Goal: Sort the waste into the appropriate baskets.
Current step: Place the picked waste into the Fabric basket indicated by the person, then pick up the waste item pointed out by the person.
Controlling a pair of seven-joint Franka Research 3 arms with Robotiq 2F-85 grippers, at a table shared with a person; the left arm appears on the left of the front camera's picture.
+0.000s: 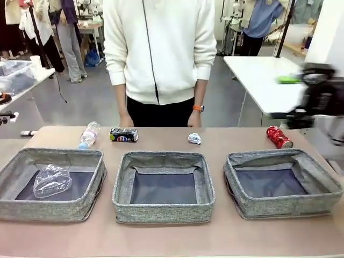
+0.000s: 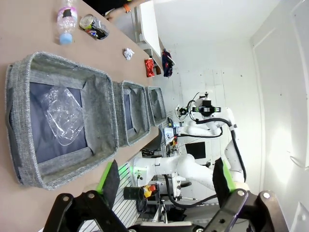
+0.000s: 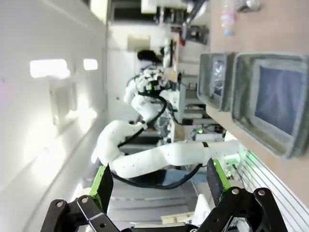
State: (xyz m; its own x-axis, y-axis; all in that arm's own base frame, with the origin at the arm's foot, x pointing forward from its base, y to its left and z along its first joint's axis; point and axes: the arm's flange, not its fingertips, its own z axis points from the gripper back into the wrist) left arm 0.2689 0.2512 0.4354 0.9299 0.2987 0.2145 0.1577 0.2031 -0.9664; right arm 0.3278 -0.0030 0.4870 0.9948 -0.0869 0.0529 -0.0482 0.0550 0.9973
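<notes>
Waste lies in a row on the table (image 1: 161, 239) beyond the middle basket (image 1: 161, 214): a dark drink can (image 1: 124, 134) on its side behind that basket's far-left corner, a clear plastic bottle (image 1: 88, 134) farther left, a crumpled paper ball (image 1: 194, 138) behind its far-right corner, and a red can (image 1: 279, 137) well to the right. A crushed piece of clear plastic (image 1: 52, 180) rests inside the left basket (image 1: 54, 210) beside the middle one; the right basket (image 1: 279, 208) flanks it on the other side. A person (image 1: 161, 48) in a white top stands across the table, directly behind the middle basket. The left gripper (image 2: 165, 166) hangs to the left of the baskets, fingers spread wide and holding nothing. The right gripper (image 3: 158, 169), likewise wide and unladen, hangs off to their right.
</notes>
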